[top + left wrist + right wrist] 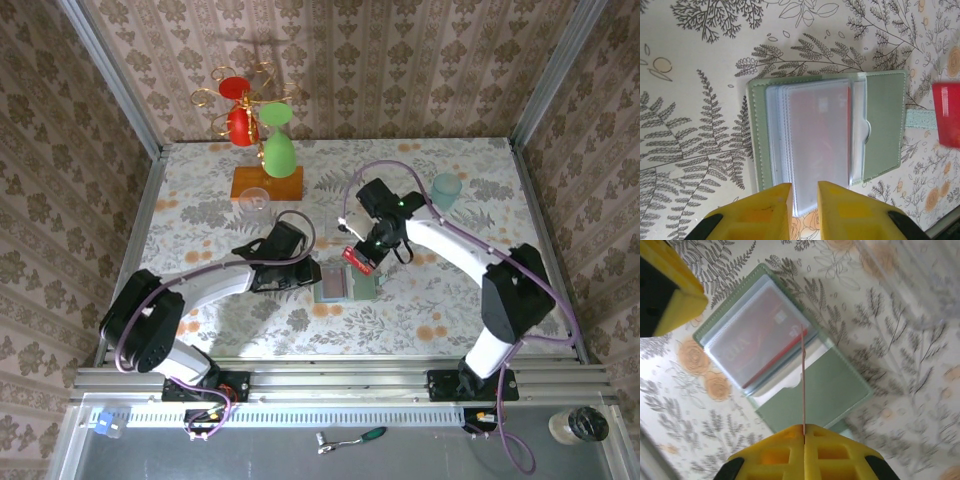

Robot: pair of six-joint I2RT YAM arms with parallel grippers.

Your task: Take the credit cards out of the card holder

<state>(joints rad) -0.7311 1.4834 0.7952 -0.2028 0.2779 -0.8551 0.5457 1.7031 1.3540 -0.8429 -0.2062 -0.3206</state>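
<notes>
Red card point(946, 115) pinched free
Our right gripper point(803, 429) clamps it edge-on; left gripper point(804, 187), barely parted beside the card holder point(885, 125), not touching it.

You see the right gripper point(803, 429) pinching a thin red plastic card point(803, 375) edge-on, above the open sage-green bifold wallet point(827, 387).

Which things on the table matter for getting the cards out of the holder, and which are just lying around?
Part of the job: card holder, open on the table; red credit card pinched in the right gripper; another red card in the holder's clear sleeves.
Just lying about: pale teal cup; small clear cup; red-and-green ornament stand.
</notes>
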